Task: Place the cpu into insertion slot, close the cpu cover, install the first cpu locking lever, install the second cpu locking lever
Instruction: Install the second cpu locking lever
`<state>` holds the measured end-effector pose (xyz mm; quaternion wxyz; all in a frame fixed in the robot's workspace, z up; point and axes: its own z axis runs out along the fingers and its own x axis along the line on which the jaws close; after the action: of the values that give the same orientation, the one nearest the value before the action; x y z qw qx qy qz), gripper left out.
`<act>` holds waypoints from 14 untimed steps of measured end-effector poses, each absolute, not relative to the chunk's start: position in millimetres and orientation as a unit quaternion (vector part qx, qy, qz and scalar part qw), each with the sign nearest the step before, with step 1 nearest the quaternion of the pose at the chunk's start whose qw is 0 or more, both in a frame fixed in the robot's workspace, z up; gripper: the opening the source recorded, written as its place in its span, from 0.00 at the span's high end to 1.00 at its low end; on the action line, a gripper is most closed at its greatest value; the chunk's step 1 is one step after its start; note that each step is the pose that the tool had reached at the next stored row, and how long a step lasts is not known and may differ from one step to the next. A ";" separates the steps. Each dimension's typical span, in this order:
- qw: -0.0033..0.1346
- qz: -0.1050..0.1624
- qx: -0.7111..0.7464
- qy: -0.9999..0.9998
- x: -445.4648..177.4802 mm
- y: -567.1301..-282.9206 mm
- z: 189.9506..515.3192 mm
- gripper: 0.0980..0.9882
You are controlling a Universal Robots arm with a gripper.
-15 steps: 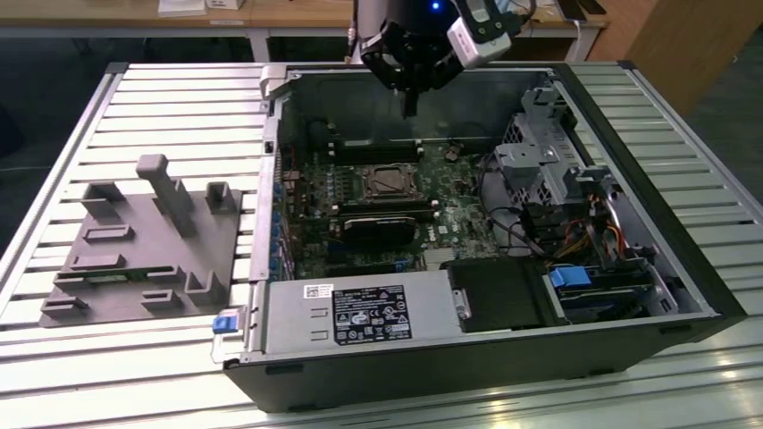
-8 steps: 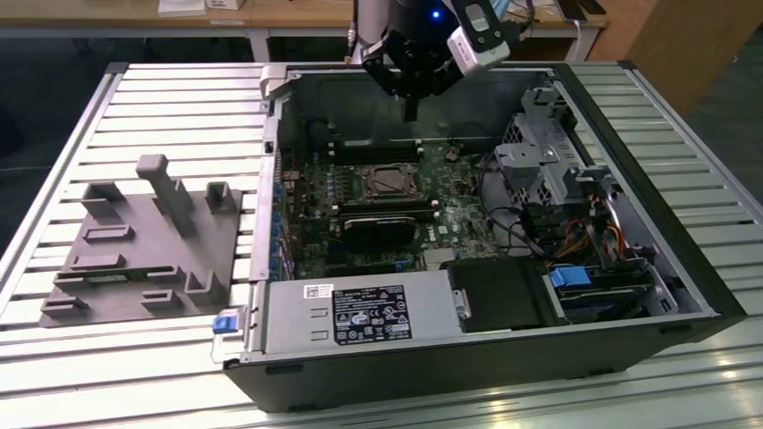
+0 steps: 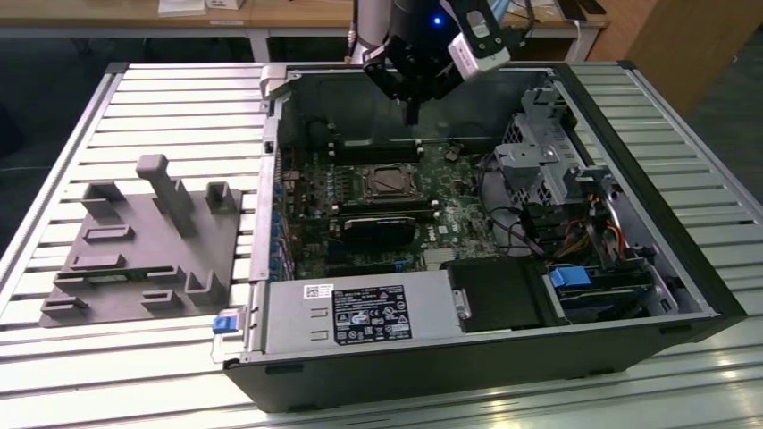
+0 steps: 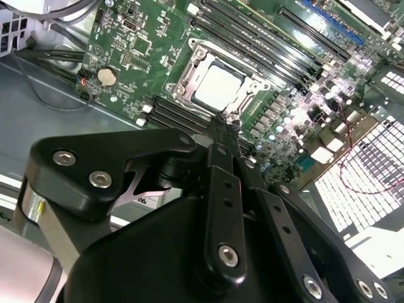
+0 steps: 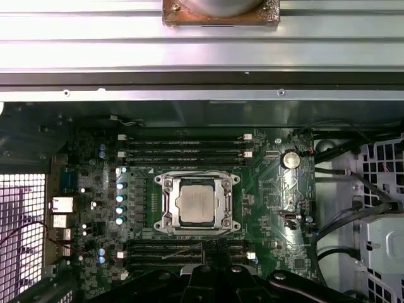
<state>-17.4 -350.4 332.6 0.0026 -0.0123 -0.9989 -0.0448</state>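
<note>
The cpu [image 5: 197, 205] shows its pale silver top inside the insertion slot [image 3: 391, 181] on the green motherboard. It appears again in the second wrist view as the cpu [image 4: 218, 88]. The cpu cover [image 5: 225, 205] lies flat around it as a silver frame, with a thin wire lever along one edge. In the exterior view my gripper [image 3: 412, 114] hangs above the case, behind the slot and well clear of the board. The fingers [image 4: 222, 136] are pressed together with nothing between them. In the first wrist view the gripper [image 5: 211, 252] points at the memory slots beside the socket.
The open computer case [image 3: 264, 179] lies on a slatted table. A drive cage [image 3: 537, 165] and loose cables fill the exterior view's right. A black block [image 3: 381, 225] sits in front of the socket, a labelled power supply [image 3: 357, 315] nearer still. A grey fixture [image 3: 143, 241] stands outside on the left.
</note>
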 end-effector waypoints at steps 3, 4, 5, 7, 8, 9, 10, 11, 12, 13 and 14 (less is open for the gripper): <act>0.003 -0.045 -0.012 -0.999 -17.4 -350.4 330.9 0.99; 0.003 -0.045 -0.012 -0.999 -17.4 -350.4 330.4 0.99; 0.003 -0.045 -0.012 -0.999 -17.4 -350.4 329.9 0.99; 0.003 -0.045 -0.012 -0.999 -17.4 -350.4 328.9 0.99; 0.003 -0.045 -0.012 -0.999 -17.4 -350.4 328.4 0.99; 0.003 -0.045 -0.012 -0.999 -17.4 -350.4 327.9 0.99; 0.003 -0.045 -0.012 -0.999 -17.4 -350.4 327.3 0.99; 0.003 -0.045 -0.012 -0.999 -17.4 -350.4 326.8 0.99; 0.003 -0.045 -0.012 -0.999 -17.4 -350.4 326.3 0.99; 0.003 -0.045 -0.012 -0.999 -17.4 -350.4 325.9 0.99; 0.003 -0.045 -0.012 -0.999 -17.4 -350.4 325.3 0.99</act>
<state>-17.4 -350.4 325.3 0.0026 -0.0123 -0.9989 -0.0448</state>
